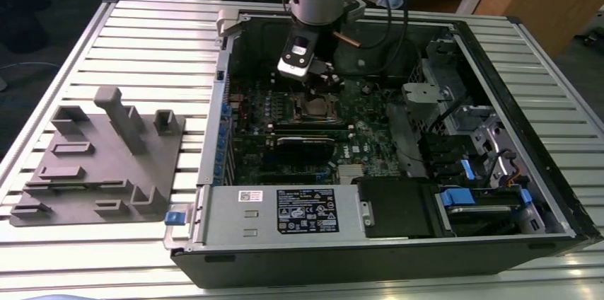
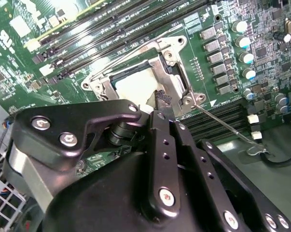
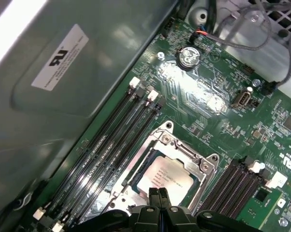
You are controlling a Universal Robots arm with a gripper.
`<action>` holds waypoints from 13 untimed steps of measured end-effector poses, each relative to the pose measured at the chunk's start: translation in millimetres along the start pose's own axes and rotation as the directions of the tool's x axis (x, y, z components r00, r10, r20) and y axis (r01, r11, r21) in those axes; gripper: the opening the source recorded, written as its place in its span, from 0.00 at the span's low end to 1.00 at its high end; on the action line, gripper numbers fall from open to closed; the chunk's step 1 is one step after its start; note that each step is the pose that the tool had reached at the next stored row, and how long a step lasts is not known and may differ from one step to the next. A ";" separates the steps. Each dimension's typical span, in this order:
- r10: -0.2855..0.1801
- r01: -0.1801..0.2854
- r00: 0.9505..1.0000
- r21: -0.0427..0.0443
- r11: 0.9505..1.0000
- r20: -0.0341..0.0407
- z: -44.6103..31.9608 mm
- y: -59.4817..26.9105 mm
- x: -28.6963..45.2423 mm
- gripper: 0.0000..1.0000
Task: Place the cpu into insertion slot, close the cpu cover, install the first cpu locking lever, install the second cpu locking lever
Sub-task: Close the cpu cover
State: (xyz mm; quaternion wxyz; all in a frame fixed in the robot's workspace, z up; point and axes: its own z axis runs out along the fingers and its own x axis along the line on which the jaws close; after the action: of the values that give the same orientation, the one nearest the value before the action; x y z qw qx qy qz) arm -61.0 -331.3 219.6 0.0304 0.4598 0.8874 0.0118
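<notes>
Slatted metal table (image 1: 123,38), open computer case (image 1: 556,194) on it. In the exterior view, the gripper (image 1: 323,79) hangs right over the insertion slot (image 1: 316,107). Second wrist view: fingers pinched together, holding nothing, tips at the cpu (image 2: 131,89) edge. First wrist view: cpu cover (image 3: 186,152) lies flat, framing the chip.

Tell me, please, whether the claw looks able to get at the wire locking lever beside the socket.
Probably yes: the locking lever juts out over the memory slots with nothing above it, and the shut claw sits at the cpu cover right beside it.
</notes>
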 end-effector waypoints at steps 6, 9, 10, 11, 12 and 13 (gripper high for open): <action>-0.002 0.002 1.000 0.000 1.000 0.000 0.0 0.0 0.0 0.11; -0.006 0.006 1.000 0.000 1.000 0.000 0.0 0.0 0.0 0.11; -0.011 0.011 1.000 0.000 1.000 -0.001 0.0 0.0 0.0 0.11; -0.020 0.020 1.000 -0.001 1.000 -0.001 0.0 0.0 0.0 0.11; -0.031 0.031 1.000 -0.001 1.000 -0.002 0.0 0.0 0.0 0.11; -0.042 0.042 0.999 -0.002 0.999 -0.002 0.0 0.0 0.0 0.11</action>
State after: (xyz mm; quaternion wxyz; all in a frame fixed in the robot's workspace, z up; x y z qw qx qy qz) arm -61.0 -331.3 219.6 0.0301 0.4410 0.8969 0.0125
